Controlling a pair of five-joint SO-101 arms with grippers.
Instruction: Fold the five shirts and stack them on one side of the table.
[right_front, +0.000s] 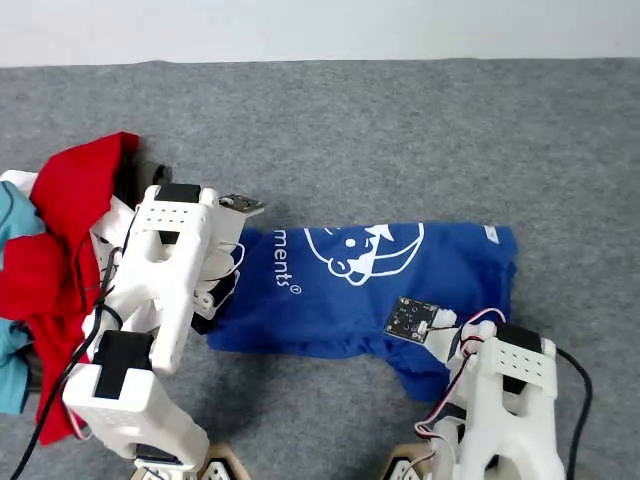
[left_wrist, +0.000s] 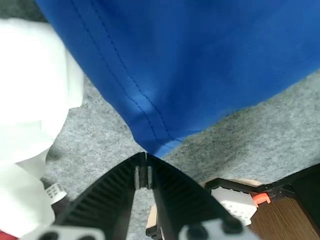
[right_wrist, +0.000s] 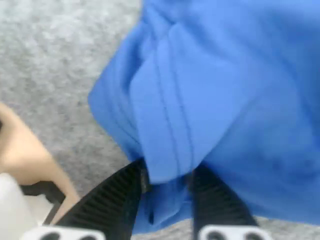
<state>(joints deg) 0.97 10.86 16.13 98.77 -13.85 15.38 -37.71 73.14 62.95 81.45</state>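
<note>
Blue shirt (right_front: 370, 290) lies lengthwise across the table (right_front: 400, 130) (left to right).

Grey felt counter (right_front: 400, 120), pale wall (right_front: 320, 30) behind.
Your counter is covered in mottled grey felt-like cloth, and the plain off-white wall runs as a strip along its far side. Light is even, shadows soft. In the left wrist view you get a dark wood-grain surface (left_wrist: 285, 220) next to the felt.

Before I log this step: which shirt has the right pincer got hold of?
The blue shirt, white-printed, spread mid-table; the red shirt and teal shirt lie heaped aside.
</note>
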